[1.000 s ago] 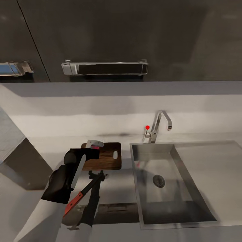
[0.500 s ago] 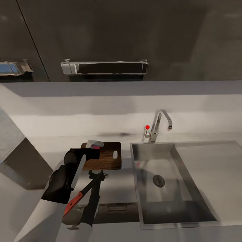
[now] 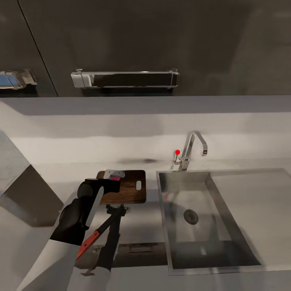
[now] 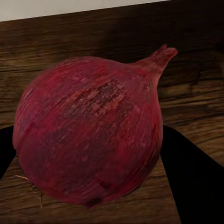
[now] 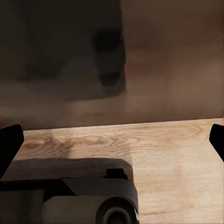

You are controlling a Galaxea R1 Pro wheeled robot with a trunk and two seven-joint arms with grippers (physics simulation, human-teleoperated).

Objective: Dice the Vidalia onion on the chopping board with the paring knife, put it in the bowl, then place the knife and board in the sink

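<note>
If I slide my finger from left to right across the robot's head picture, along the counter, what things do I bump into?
The robot's left arm → chopping board → red knob → tap → sink, with its round drain inside.

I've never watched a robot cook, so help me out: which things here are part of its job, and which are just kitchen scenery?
Part of the job:
- Vidalia onion, between the left gripper fingers
- chopping board beneath it
- sink
- countertop

Just scenery:
- tap with red knob
- dark cabinets
</note>
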